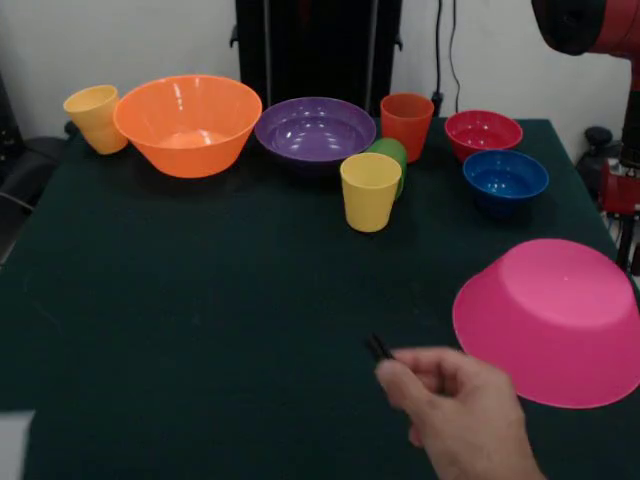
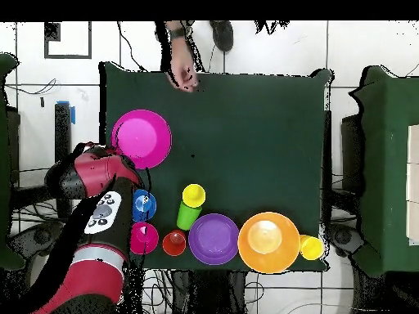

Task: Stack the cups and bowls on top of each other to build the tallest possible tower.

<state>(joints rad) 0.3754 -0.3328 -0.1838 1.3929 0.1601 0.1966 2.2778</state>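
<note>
No legible writing on cups (image 1: 370,191), bowls (image 1: 188,123)

Even bright light; glare on orange bowl (image 1: 188,122); person's hand (image 1: 455,400) blurred.

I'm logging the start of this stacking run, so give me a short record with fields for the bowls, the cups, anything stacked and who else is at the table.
upside-down bowl: pink bowl, alone on the cloth
upright bowls: orange bowl, purple bowl, crimson bowl, blue bowl
upright cups: two yellow cups, red-orange cup
cup on its side: green cup
stacked: nothing
person: hand over the table edge
arm: at the table's side, pincer partly in view
</note>
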